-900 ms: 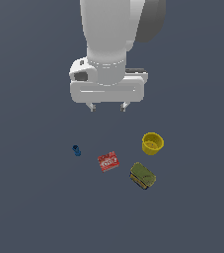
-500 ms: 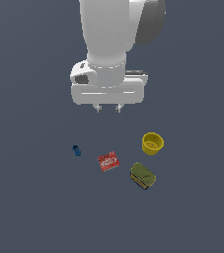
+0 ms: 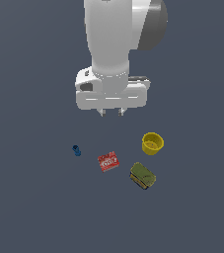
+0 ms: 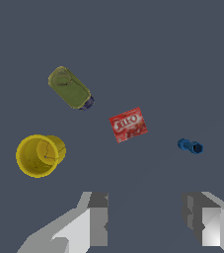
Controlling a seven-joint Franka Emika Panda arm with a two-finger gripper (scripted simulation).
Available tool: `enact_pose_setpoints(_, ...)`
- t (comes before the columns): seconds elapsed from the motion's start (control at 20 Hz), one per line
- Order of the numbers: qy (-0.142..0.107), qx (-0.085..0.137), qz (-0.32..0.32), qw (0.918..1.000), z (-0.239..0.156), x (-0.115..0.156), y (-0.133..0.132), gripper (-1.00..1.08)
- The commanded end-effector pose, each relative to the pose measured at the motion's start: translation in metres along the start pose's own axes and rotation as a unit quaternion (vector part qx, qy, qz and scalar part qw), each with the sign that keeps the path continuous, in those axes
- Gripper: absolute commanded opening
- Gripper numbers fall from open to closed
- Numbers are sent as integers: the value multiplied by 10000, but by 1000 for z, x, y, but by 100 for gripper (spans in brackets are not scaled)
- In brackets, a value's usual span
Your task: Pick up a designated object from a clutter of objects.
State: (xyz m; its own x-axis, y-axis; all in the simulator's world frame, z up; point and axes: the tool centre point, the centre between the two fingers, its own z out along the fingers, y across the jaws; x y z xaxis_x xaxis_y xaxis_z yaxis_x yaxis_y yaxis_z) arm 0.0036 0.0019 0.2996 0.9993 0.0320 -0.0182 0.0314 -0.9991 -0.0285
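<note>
The gripper has narrowed its jaws slightly since the earlier frames; they remain apart and hold nothing. It hovers well above the tabletop. The yellow cup stands upright toward the exterior view's right, untouched, beside the olive-green block. Approach just begun.

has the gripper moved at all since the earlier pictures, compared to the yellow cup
Yes. In the exterior view the gripper has shifted toward that view's right and slightly down, closer to the yellow cup, which has stayed put. It hangs above the table, off to one side of the cup, not touching it.
</note>
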Motion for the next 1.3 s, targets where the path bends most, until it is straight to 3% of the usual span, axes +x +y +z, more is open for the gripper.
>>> enact_pose_setpoints(0.0,-54,44,-94,9999,12,2,-9,28)
enact_pose_setpoints(0.35,-293,275,-515,9979,70,10,-52,28)
enact_pose_setpoints(0.8,-672,668,-1087,9896,162,2,-118,28)
enact_pose_setpoints(1.25,-837,844,-1298,9844,202,-8,-146,28)
